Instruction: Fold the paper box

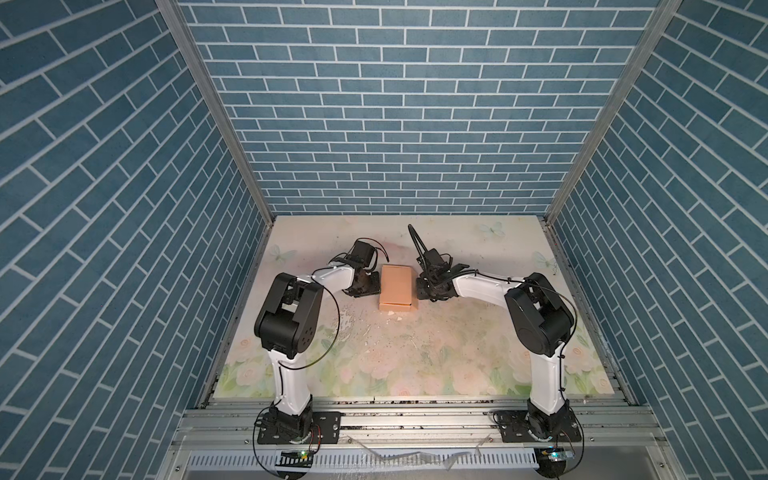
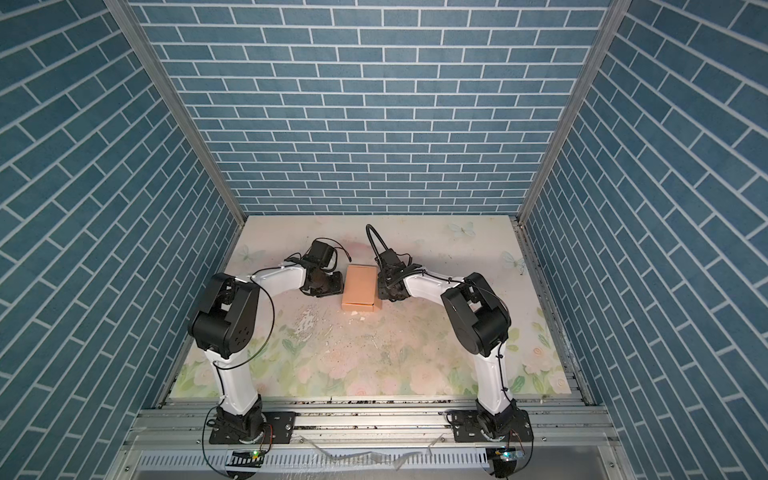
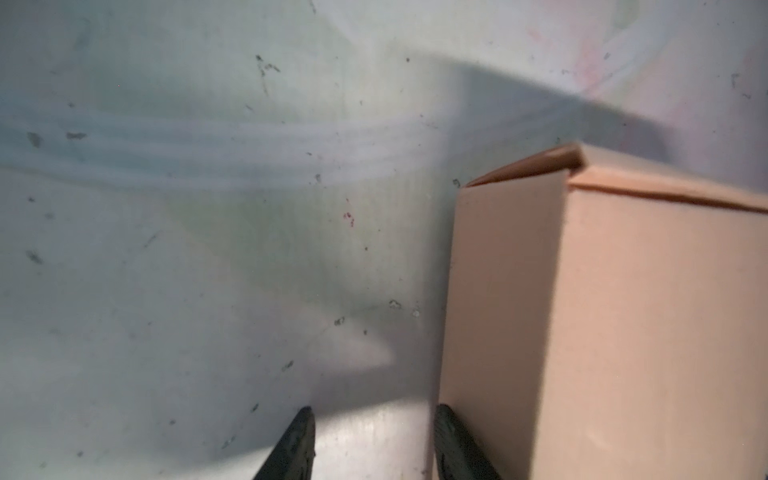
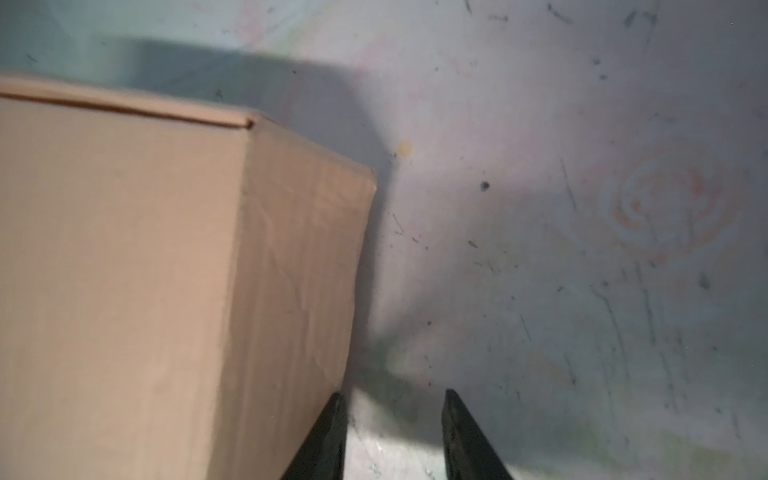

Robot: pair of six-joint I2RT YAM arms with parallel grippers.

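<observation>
Paper box [image 1: 395, 286] [image 2: 360, 286] sits on the bench [image 1: 415, 357] [image 2: 374, 353], back of centre, lid down, squarely between my two arms.

Left side: my left fingers [image 1: 371, 286] [image 2: 333, 285] hang low right against the box's left wall. In the left wrist view the two tips stand apart with only bare, scuffed bench [image 3: 208, 270] between them. Nothing is gripped. The tip nearer the box [image 3: 451, 436] is pressed up to, or just beside, the side wall; I cannot tell which.

Middle: the box [image 3: 623, 311] shows a shut top with a thin dark seam along the lid edge. One corner flap [image 3: 552, 160] at the far end stands slightly lifted. In both top views a lower step of cardboard [image 1: 409, 306] [image 2: 374, 306] juts out at the near right corner. Small white scraps [image 1: 394, 320] [image 2: 358, 318] lie on the bench just in front.

Right side: my right fingers [image 1: 423, 287] [image 2: 384, 287] hang low at the box's right wall. In the right wrist view the tips are parted, holding nothing, and the inner tip [image 4: 328, 436] sits at the creased side wall of the box [image 4: 124, 270].
</observation>
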